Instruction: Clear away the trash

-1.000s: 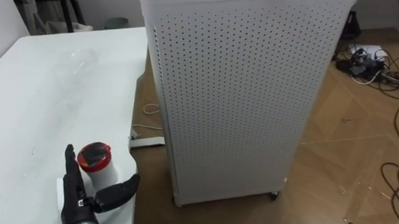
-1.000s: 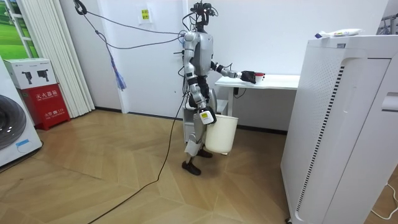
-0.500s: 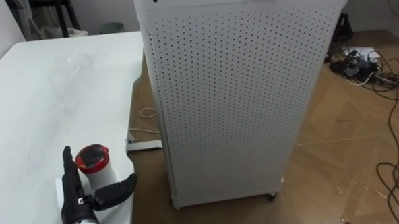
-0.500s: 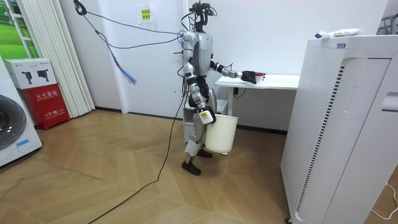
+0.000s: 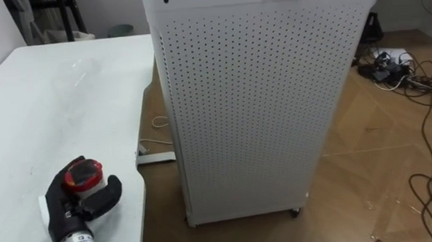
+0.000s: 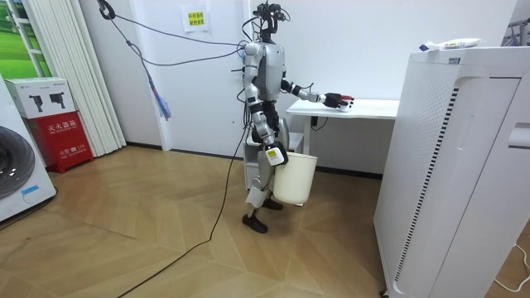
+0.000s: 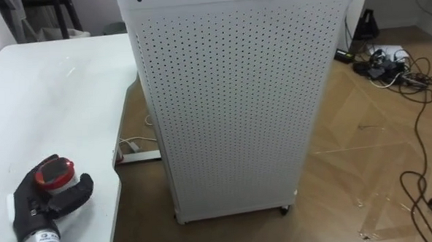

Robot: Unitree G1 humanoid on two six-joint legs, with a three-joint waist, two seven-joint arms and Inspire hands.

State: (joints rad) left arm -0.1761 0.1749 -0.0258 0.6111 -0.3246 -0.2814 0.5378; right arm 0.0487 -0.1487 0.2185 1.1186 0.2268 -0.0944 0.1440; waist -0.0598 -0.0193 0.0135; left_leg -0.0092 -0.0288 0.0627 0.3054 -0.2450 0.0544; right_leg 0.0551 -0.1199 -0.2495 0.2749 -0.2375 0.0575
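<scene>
My left hand [image 5: 65, 206] has now curled round the red-lidded cup [image 5: 83, 175] at the white table's [image 5: 62, 98] near edge; a second ago its fingers lay straight beside it. Just off the table's right side stands a tall perforated white cabinet [image 5: 259, 97], with cables [image 5: 400, 62] beyond. My right hand [image 6: 274, 155] hangs by a white bin [image 6: 296, 180].

Table [image 5: 68, 91] was smooth, semi-gloss white; cabinet [image 5: 251, 97] perforated matt metal; floor [image 5: 378, 150] wood w/ sheen; cup [image 5: 82, 176] had glossy red plastic lid.
</scene>
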